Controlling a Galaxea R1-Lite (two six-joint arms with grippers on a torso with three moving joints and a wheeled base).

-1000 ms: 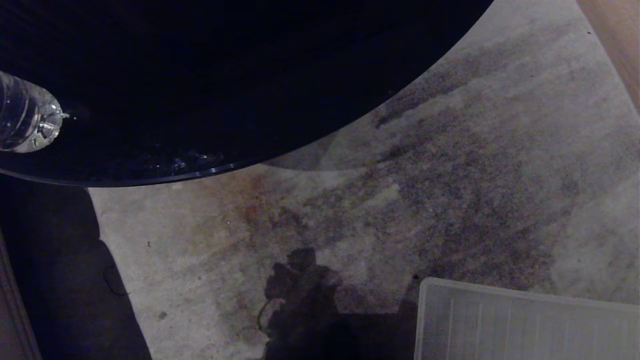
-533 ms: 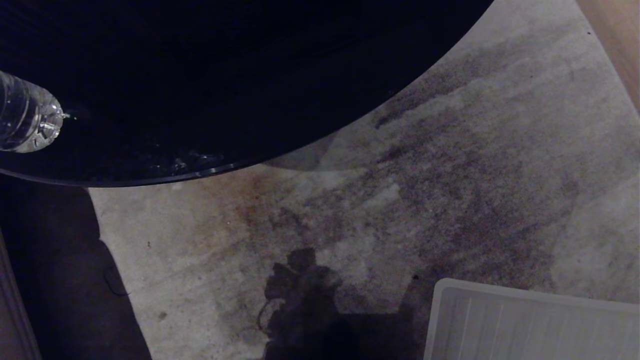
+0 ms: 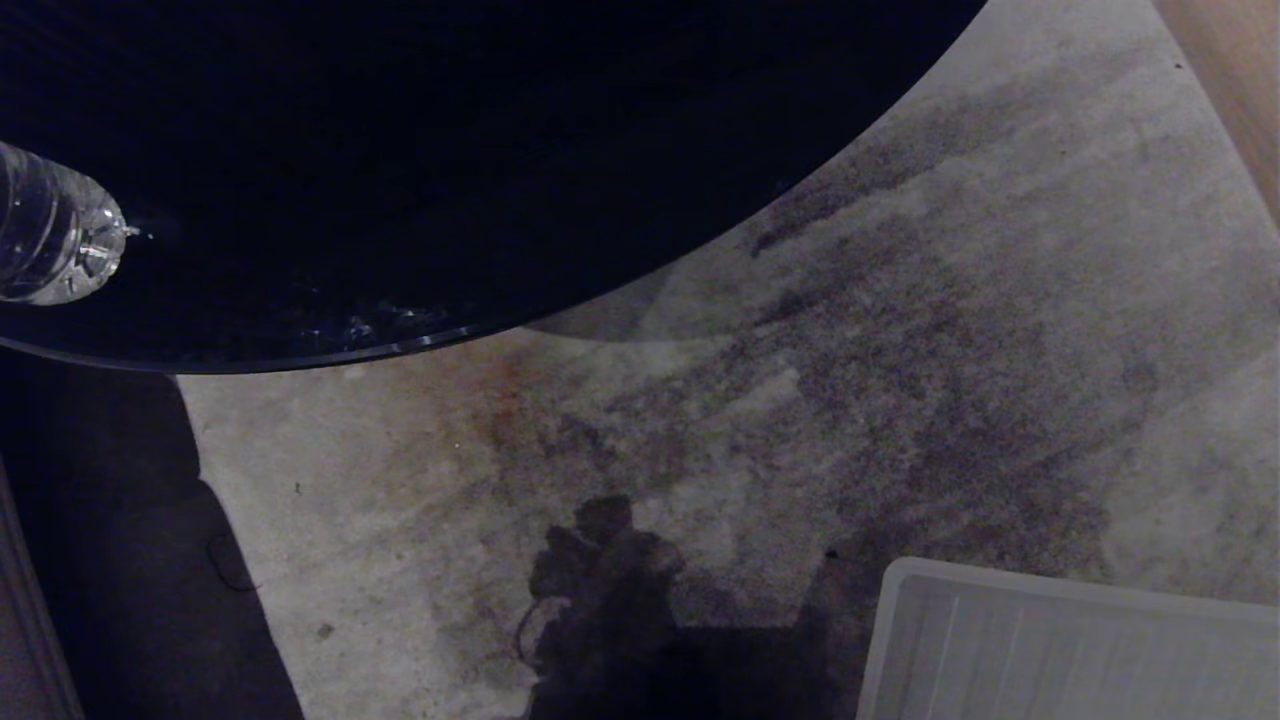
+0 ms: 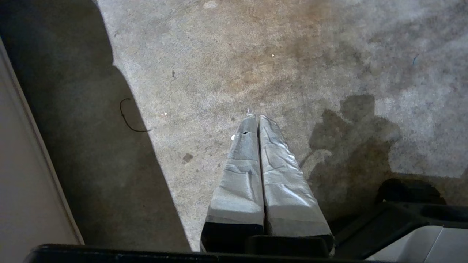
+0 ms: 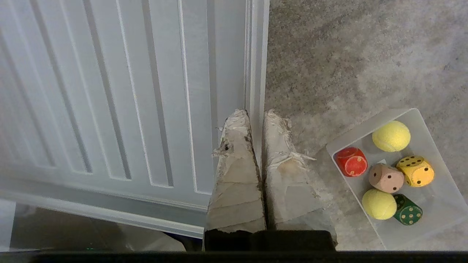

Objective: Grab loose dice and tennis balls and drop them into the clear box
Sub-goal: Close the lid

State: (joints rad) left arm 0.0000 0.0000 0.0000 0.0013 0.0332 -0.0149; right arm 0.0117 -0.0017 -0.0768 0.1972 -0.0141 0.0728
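Six items, four dice (image 5: 393,182) and two balls (image 5: 391,136), all sit in the box (image 5: 435,204), lower right of right wrist view. Right gripper (image 5: 256,117) holds ribbed panel's rim, left gripper (image 4: 256,118) shut, empty. Ribbed panel (image 3: 1080,650) has slid right in head view: arms now still.

Dice (image 5: 387,178) + balls (image 5: 391,136) in box (image 5: 437,208)
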